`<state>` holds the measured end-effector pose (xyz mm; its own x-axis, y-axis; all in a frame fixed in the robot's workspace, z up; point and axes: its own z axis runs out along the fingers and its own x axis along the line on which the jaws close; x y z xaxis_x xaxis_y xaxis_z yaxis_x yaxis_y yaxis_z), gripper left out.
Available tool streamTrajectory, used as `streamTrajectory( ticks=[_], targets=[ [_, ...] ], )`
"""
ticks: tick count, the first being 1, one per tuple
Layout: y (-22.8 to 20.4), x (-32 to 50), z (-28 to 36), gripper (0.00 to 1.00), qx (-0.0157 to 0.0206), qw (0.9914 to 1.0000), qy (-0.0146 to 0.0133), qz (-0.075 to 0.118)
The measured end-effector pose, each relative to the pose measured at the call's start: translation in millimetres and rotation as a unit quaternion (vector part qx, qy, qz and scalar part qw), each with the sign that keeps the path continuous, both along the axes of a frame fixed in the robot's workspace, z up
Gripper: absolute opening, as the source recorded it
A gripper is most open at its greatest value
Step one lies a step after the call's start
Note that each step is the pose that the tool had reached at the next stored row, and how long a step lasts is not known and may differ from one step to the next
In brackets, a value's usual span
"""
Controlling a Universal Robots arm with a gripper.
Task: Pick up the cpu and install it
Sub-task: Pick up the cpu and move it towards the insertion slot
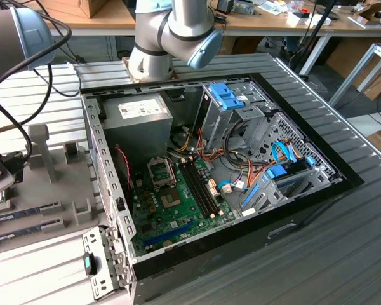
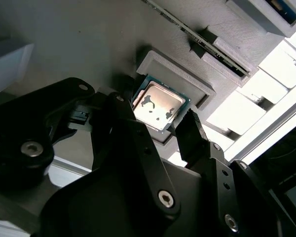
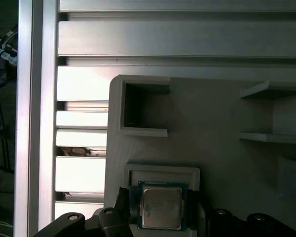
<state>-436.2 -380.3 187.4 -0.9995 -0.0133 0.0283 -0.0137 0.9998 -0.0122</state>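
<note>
Cpu [image 2: 158,105] sat flat between the jaws, silvery top up, seated in a shallow walled recess of the grey holder block [image 3: 227,163]. The recess presumably keeps the chip square and at a known spot for the grasp. Jaws stood spread, one to each side of the chip and close to its edges. No pinch was evident, and the chip was not lifted from its seat. The second wrist view looked along the jaws from behind, showing both black links bracketing the chip and the raised lip [image 2: 175,69] of the recess just beyond it. The first wrist view looked more squarely down and gave the layout instead. An empty square pocket [image 3: 138,106] lay further out from the jaws on the same block, with the slatted worktop [image 3: 84,84] past the block's edge. The exterior view added the destination. An open computer case [image 1: 292,203] lay on the worktop, well apart from the jaws, with the green board [image 1: 178,213] on its floor. The socket [image 1: 160,170] there looked vacant, though that was a judgement. The arm [image 1: 171,32] reached across from behind the case.
</note>
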Motion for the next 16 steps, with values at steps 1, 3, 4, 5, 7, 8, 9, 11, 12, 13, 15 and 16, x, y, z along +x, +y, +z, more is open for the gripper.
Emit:
streamTrajectory(
  ticks=[1,3,4,5,7,8,9,11,12,13,15,16],
  targets=[
    [0.0,0.0,0.1,0.62,0.0,1.0,0.0,0.0],
    [0.0,0.0,0.6,0.62,0.0,1.0,0.0001,0.0],
    [0.0,0.0,1.0,0.62,-0.0001,1.0,0.0001,0.0],
    [0.0,0.0,1.2,0.62,-0.0001,1.0,0.0001,0.0],
    [0.0,0.0,1.3,0.62,0.0,1.0,-0.0001,0.0],
    [0.0,0.0,1.4,0.62,0.0,1.0,0.0,0.0],
    [0.0,0.0,1.5,0.62,0.0,1.0,0.0001,0.0],
    [0.0,0.0,1.5,0.62,0.0,1.0,0.0,0.0],
    [0.0,0.0,1.6,0.62,0.0,1.0,0.0,0.0],
    [0.0,0.0,1.6,0.62,0.0,1.0,0.0001,0.0],
    [0.0,0.0,1.7,0.6,0.0,1.0,0.0,0.0],
    [0.0,0.0,1.7,0.6,0.0,1.0,0.0001,0.0]
  ],
)
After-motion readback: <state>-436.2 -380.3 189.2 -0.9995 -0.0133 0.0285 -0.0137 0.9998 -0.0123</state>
